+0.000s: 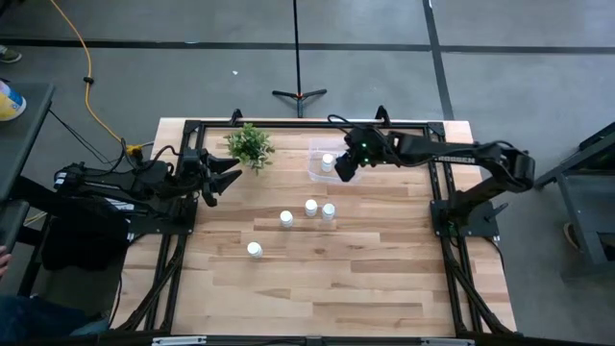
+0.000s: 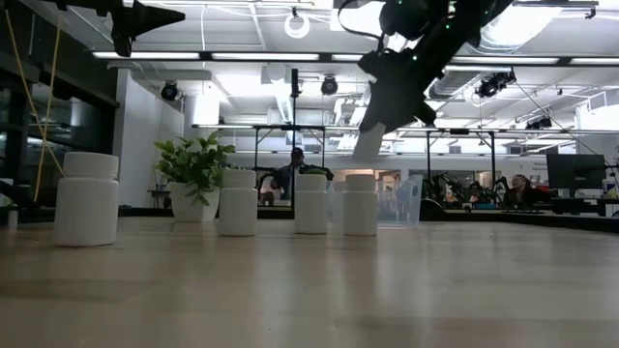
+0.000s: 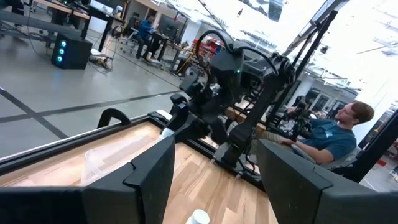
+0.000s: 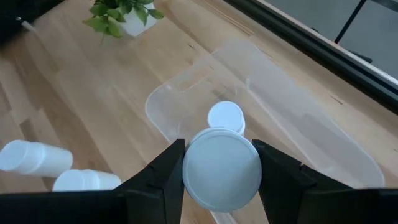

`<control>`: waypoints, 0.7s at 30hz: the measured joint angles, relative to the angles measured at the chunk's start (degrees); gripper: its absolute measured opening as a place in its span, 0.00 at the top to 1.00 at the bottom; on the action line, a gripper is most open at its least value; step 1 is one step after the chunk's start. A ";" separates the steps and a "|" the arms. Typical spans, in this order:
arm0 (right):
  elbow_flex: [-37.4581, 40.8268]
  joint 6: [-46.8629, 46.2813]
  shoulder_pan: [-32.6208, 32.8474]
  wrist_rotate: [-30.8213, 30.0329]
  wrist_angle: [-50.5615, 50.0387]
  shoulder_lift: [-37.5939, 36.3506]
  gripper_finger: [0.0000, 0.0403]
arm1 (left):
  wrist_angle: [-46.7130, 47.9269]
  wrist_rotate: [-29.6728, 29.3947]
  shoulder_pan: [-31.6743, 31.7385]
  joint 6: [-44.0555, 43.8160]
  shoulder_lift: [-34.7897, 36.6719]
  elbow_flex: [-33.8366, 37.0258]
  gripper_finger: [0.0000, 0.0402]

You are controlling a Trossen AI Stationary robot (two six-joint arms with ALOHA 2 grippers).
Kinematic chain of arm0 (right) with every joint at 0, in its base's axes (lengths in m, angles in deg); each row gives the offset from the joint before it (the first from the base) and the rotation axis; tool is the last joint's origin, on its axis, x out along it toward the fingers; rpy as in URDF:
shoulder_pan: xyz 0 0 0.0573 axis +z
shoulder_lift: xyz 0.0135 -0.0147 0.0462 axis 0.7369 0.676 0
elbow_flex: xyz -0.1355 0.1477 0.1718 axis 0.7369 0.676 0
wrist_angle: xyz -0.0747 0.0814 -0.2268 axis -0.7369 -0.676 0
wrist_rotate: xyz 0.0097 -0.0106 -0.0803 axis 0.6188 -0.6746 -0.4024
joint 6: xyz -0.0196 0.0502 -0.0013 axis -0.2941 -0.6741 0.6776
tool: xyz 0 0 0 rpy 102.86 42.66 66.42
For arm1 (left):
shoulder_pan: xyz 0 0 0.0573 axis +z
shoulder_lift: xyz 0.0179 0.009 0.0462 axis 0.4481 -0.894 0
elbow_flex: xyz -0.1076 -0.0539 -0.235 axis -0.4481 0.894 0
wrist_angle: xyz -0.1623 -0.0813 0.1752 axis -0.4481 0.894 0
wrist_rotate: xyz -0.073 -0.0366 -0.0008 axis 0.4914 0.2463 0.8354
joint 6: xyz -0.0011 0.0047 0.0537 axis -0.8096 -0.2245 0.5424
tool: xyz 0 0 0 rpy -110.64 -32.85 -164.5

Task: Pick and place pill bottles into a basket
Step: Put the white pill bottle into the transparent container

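My right gripper (image 1: 346,165) is shut on a white pill bottle (image 4: 222,168) and hangs above the clear basket (image 1: 315,152) at the far middle of the table. One bottle (image 1: 328,161) stands inside the basket; it also shows in the right wrist view (image 4: 226,117). Several more bottles stand upright on the table: three near the middle (image 1: 286,219) (image 1: 310,207) (image 1: 329,211) and one nearer the front (image 1: 254,250). My left gripper (image 1: 227,181) is open and empty at the table's left side, beside the plant. My right gripper pinches the bottle's round side (image 4: 186,163) between its two fingers, one on each side. The fingers slant down from the table's right. The bottle (image 2: 370,143) hangs tilted below the fingers, lifted clear, above the basket (image 4: 298,118).
A small green potted plant (image 1: 250,146) stands at the far left, next to the left gripper. A black frame (image 1: 288,123) runs along the table's far and side edges. Bare wood lies toward the near edge. A seated person (image 3: 336,134) shows beyond the table.
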 joint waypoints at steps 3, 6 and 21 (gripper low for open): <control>0.00 0.26 -0.25 -0.54 -0.32 0.43 0.62 | 0.02 0.00 0.01 -0.62 -0.01 -0.01 0.35; 0.00 1.87 -0.27 -0.79 -0.87 0.43 0.62 | 0.04 0.00 0.00 -0.65 -0.01 -0.01 0.35; 0.02 10.40 -2.41 -0.61 -2.50 8.06 0.62 | 0.09 0.00 0.00 -0.69 -0.02 -0.02 0.35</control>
